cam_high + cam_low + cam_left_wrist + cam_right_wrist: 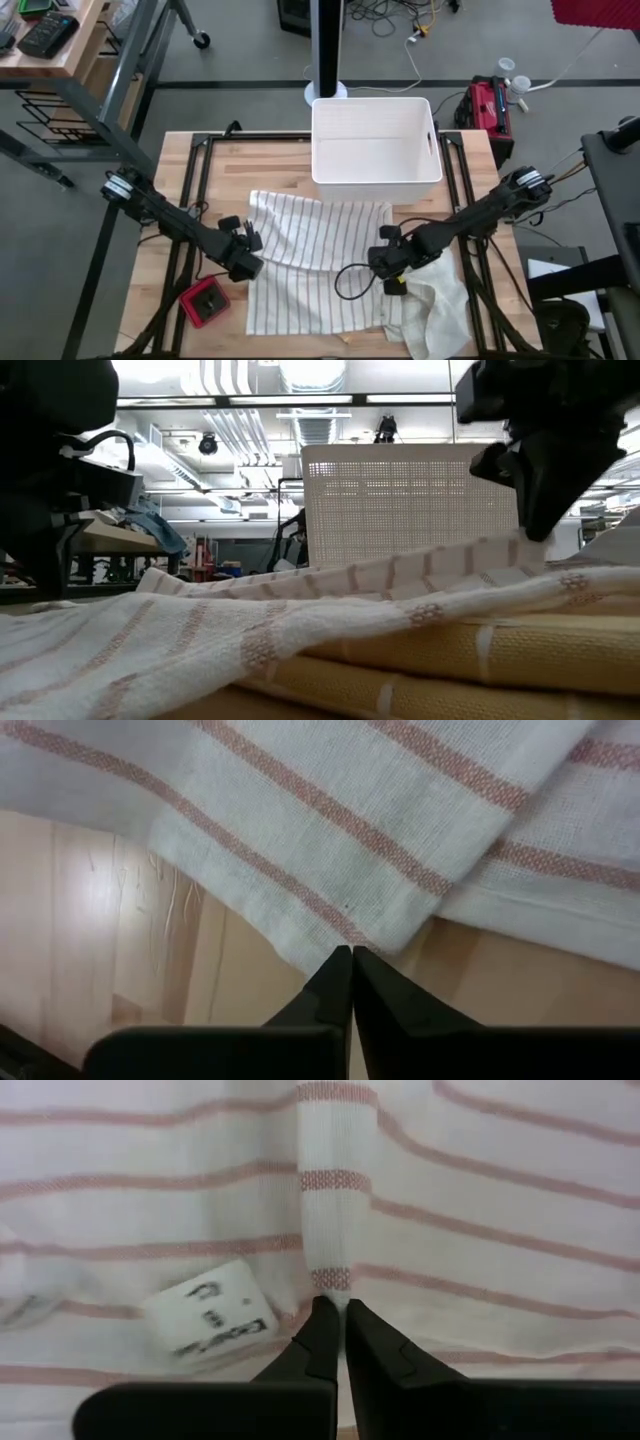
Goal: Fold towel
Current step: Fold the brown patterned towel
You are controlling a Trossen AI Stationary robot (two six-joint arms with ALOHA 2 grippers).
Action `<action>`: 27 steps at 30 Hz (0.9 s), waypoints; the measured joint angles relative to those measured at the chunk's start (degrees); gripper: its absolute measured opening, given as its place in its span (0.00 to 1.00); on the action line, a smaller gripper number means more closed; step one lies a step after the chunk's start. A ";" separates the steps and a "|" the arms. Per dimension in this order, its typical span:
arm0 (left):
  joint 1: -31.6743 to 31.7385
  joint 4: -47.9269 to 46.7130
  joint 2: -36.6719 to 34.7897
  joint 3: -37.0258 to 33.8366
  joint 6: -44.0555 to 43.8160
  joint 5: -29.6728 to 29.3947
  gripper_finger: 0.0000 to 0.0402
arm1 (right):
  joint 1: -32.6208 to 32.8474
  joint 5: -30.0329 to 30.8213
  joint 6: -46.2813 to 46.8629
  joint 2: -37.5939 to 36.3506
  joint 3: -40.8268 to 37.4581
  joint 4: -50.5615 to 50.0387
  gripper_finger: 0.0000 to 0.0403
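Here, in the high view, the white cotton towel with thin reddish stripes [320, 262] lies spread on the pale wooden table [180, 170], just at 6 o'clock of the white plastic basket [375, 140]; the left gripper [247, 262] sits at its 9 o'clock edge and the right gripper [385, 262] at its 3 o'clock edge, so each arm is nearest its own side. The low view shows the cloth rumpled and draped across the foreground. In the left wrist view, the fingers are pressed together on the towel's corner hem. In the right wrist view, the fingers pinch a raised fold beside a small white label [212, 1320]. Likely the left gripper opens next.
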 joint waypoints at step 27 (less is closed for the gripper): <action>0.11 12.62 -3.23 -8.18 4.03 -4.74 0.02 | -0.04 4.42 0.98 -8.67 0.76 -1.57 0.00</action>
